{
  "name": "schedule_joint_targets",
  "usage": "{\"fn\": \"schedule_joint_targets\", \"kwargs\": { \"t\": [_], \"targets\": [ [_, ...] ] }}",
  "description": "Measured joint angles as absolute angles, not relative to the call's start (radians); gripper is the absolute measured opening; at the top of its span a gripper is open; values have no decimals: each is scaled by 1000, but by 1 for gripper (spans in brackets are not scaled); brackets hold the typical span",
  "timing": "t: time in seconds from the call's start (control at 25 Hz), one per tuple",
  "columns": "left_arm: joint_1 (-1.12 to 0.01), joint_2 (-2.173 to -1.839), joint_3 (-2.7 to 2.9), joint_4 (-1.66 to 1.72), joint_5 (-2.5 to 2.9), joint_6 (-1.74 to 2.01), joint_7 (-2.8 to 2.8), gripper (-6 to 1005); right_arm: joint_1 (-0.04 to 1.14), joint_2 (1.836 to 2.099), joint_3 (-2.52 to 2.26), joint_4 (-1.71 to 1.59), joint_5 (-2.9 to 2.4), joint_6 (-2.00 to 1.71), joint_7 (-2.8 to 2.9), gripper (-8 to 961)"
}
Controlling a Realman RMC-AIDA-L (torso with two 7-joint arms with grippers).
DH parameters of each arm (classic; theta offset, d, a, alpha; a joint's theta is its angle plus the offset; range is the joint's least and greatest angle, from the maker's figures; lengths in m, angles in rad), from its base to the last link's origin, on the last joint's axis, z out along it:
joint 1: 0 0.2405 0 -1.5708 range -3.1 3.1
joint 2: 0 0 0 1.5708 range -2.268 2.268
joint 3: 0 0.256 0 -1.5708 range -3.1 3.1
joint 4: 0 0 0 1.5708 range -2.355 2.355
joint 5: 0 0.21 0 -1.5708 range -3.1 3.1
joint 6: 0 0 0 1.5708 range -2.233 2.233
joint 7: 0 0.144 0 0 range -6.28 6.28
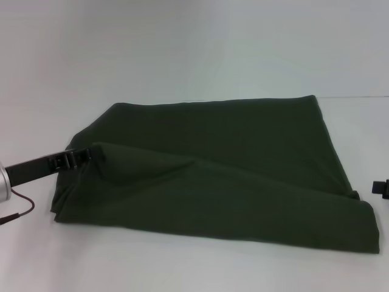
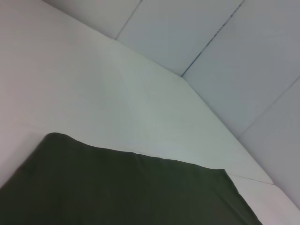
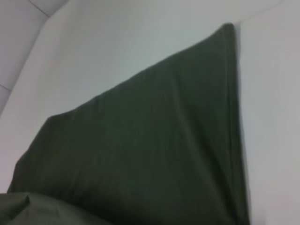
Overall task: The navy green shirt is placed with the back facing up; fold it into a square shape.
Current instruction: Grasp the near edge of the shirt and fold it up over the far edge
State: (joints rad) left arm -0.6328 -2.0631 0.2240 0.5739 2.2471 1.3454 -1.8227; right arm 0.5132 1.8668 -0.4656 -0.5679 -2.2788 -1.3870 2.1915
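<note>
A: Start at the fingers. What does the left gripper (image 1: 91,153) have?

B: Its black tips meet a raised corner of the navy green shirt (image 1: 243,152) at the shirt's left edge. They look pinched together on that fold of cloth, which stands up off the table (image 1: 182,55) in a small ridge.

A: And the right gripper (image 1: 381,188)?

B: Only a sliver of black shows at the right border of the head view, just beside the shirt's right edge. Its fingers are slightly apart, but I cannot tell whether they touch cloth.

A: Where does the shirt lie?

B: Flat on the white table, spread wide across the middle, with a rounded doubled edge along its near side.

A: So how far along is it?

B: I judge it partly done: no sleeves or collar show, and the outline is a wide rectangle, so some folding looks finished. It is not yet square; the left side seems to need folding over.

A: Do the wrist cameras add anything?

B: The left wrist view shows a straight far edge and wall panels behind. The right wrist view shows the far right corner and a seam; neither shows fingers.
</note>
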Motion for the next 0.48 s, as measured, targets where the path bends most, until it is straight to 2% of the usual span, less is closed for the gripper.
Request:
{"fn": "schedule_joint_targets", "kwargs": {
  "t": [0.28, 0.48],
  "targets": [
    [-627, -2063, 220, 576, 2247, 1362, -1818, 0, 522, 1877, -479, -555, -2312, -1379, 2225, 423],
    [-626, -2063, 219, 576, 2247, 1362, -1818, 0, 524, 1881, -482, -524, -2313, -1368, 2232, 418]
  ]
}}
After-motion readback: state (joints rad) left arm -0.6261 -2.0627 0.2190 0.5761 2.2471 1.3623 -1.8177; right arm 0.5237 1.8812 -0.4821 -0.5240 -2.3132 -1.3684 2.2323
